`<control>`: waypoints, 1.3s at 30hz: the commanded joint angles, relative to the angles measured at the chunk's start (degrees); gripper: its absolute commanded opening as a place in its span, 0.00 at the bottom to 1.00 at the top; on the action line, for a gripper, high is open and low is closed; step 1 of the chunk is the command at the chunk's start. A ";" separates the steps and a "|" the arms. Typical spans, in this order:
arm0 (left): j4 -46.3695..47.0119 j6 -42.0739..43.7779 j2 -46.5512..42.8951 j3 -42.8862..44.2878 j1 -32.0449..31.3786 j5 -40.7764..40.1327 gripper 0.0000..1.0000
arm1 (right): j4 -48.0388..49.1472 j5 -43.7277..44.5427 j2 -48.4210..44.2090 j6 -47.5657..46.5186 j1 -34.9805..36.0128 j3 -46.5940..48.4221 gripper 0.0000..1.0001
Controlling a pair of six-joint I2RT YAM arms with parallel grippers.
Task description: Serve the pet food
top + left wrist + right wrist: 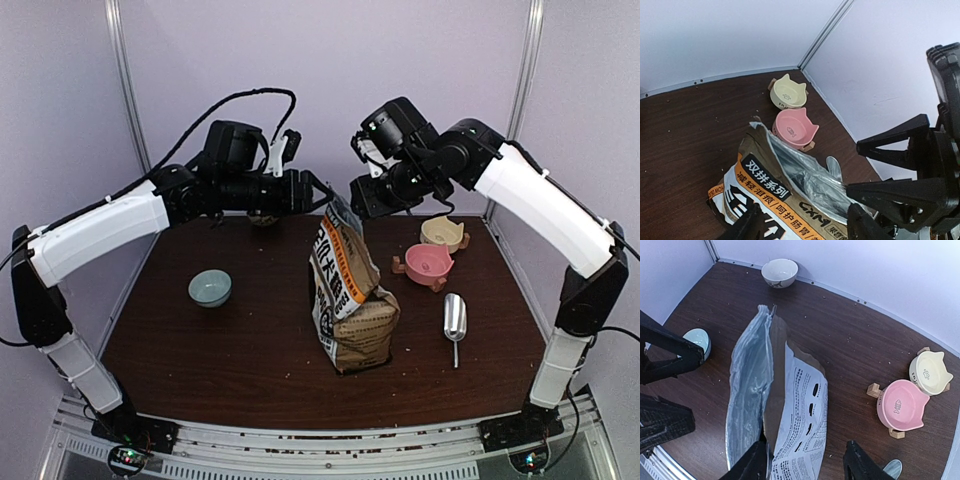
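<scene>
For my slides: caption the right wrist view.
Opened pet-food bag from above, silver lining showing; pink bowl and cream bowl stand to its right.

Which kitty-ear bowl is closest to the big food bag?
The pink bowl; the cream bowl sits behind it, farther from the bag.

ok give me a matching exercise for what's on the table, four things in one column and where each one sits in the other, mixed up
1 brown kraft pet food bag
2 pink cat-eared bowl
3 silver metal scoop
4 pale blue-green round bowl

A alone on the left side
B standing open in the middle
C lying flat at the near right
D on a wooden stand, right of the bag

Pairs: 1-B, 2-D, 3-C, 4-A
</scene>
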 commanded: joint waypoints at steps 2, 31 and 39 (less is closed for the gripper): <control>1.28 -0.45 -1.34 -0.11 -0.46 0.81 0.59 | 2.11 -2.86 -1.73 1.55 0.17 -2.21 0.54; 4.23 -5.57 0.90 -4.15 -1.52 3.82 0.65 | 14.35 -15.30 -7.52 6.50 0.95 -15.12 0.00; 5.40 -6.94 1.76 -4.91 -1.60 3.51 0.68 | 14.15 -14.47 -6.52 6.12 2.03 -14.44 0.00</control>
